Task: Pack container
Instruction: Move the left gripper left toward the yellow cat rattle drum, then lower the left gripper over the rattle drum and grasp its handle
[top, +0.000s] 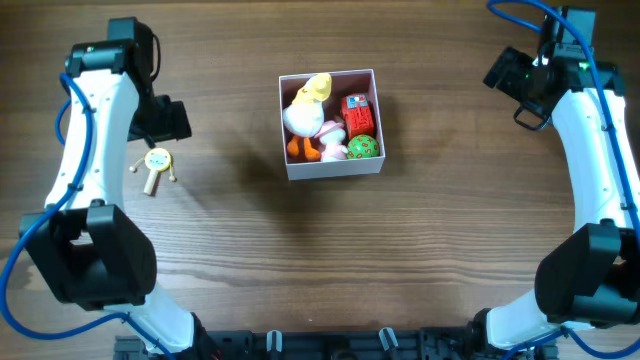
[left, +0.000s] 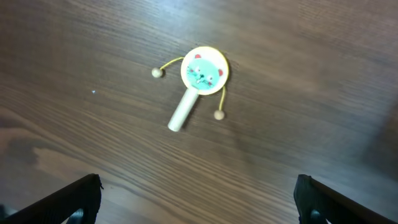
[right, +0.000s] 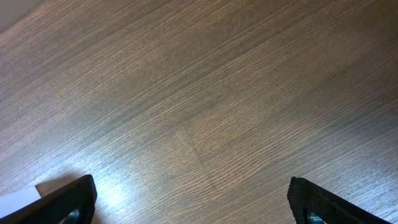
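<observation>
Overhead, the container sits a little above the middle of the frame on the dark wooden table, a small square box with thin white walls. It holds four toys packed close together. A white plush duck with a yellow head fills the left half, its orange feet toward the lower wall. A red blocky toy sits in the upper right corner, a green ball in the lower right corner, and a pink toy is wedged between the duck and the ball.

Well to the left of the box, a small rattle drum lies flat on the table. The left wrist view shows its green cat face, cream rim, pale wooden handle and two beads on strings.

The left gripper hangs above the rattle drum with its fingers spread wide and nothing between them. The right gripper, at the upper right of the overhead frame and well apart from the box, is likewise spread wide over bare wood and is empty.
</observation>
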